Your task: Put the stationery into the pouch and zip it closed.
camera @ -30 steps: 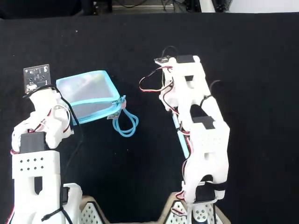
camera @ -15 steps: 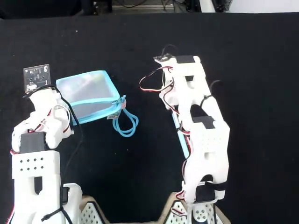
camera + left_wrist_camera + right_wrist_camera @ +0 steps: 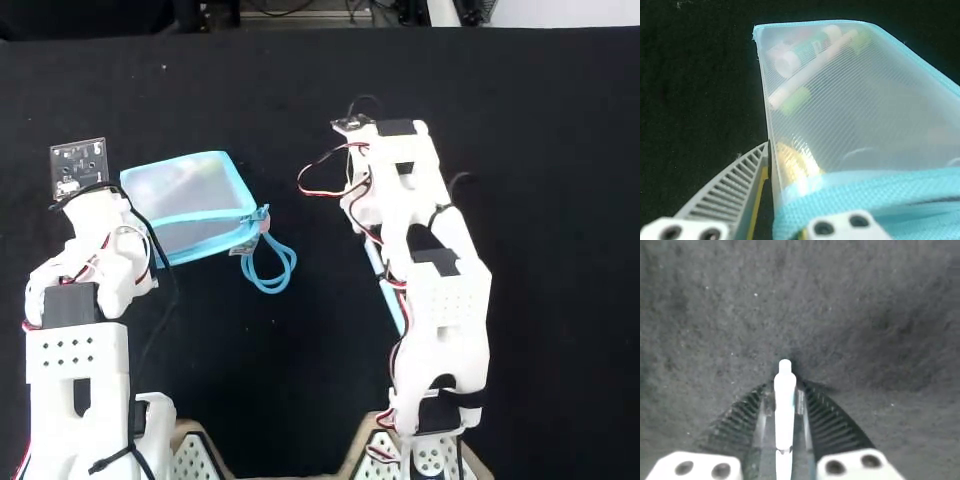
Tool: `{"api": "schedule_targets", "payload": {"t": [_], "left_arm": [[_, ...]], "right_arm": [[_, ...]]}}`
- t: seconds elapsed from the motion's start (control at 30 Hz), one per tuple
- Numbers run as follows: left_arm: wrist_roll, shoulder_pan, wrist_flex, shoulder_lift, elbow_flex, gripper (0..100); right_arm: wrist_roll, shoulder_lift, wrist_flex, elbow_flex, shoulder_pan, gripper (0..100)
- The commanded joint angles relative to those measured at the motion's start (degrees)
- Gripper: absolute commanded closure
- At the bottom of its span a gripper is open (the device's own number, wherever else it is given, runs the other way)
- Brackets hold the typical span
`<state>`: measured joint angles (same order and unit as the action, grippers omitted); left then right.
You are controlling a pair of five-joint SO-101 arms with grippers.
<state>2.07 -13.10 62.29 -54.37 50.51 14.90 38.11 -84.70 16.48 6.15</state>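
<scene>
The right arm's (image 3: 440,300) jaws are clamped together on a slim white pen (image 3: 784,410). Its narrow tip sticks out just past the fingertips, close above the black bench (image 3: 560,150). In the high view the pen (image 3: 392,300) shows as a pale sliver under that arm, well apart from the pouch (image 3: 190,205), on the side where the pouch's loop lies.

The left arm's (image 3: 80,330) jaws are closed on the pouch (image 3: 855,110) at one corner, beside its teal zipper band (image 3: 865,190). A ribbed grey finger (image 3: 732,187) lies against the outside of the mesh wall.

Stationery already lies inside the pouch: white tubes (image 3: 790,62) and a green piece (image 3: 794,100). I cannot tell whether the zipper is open or closed.

The pouch is held up off the bench. A blue cord loop (image 3: 270,265) trails from its corner on the far side from the left arm.
</scene>
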Motion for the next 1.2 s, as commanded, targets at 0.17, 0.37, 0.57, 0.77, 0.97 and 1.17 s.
{"api": "schedule_targets", "payload": {"t": [0.17,0.37,0.57,0.77,0.97,1.17], "left_arm": [[0.3,0.9,0.2,0.3,0.5,96],[0.3,0.9,0.2,0.3,0.5,96],[0.3,0.9,0.2,0.3,0.5,96],[0.3,0.9,0.2,0.3,0.5,96],[0.3,0.9,0.2,0.3,0.5,96],[0.3,0.9,0.2,0.3,0.5,96]], "right_arm": [[-4.1,-18.1,11.0,-15.2,0.0,98.8],[-4.6,-31.5,16.6,-26.3,0.0,98.8],[-4.6,-44.7,17.1,-31.8,0.1,98.8],[-4.6,-54.1,13.3,-32.7,4.9,98.7],[-4.6,-62.3,10.4,-32.9,16.8,98.7],[-4.6,-72.9,8.2,-33.5,24.0,98.7]]}}
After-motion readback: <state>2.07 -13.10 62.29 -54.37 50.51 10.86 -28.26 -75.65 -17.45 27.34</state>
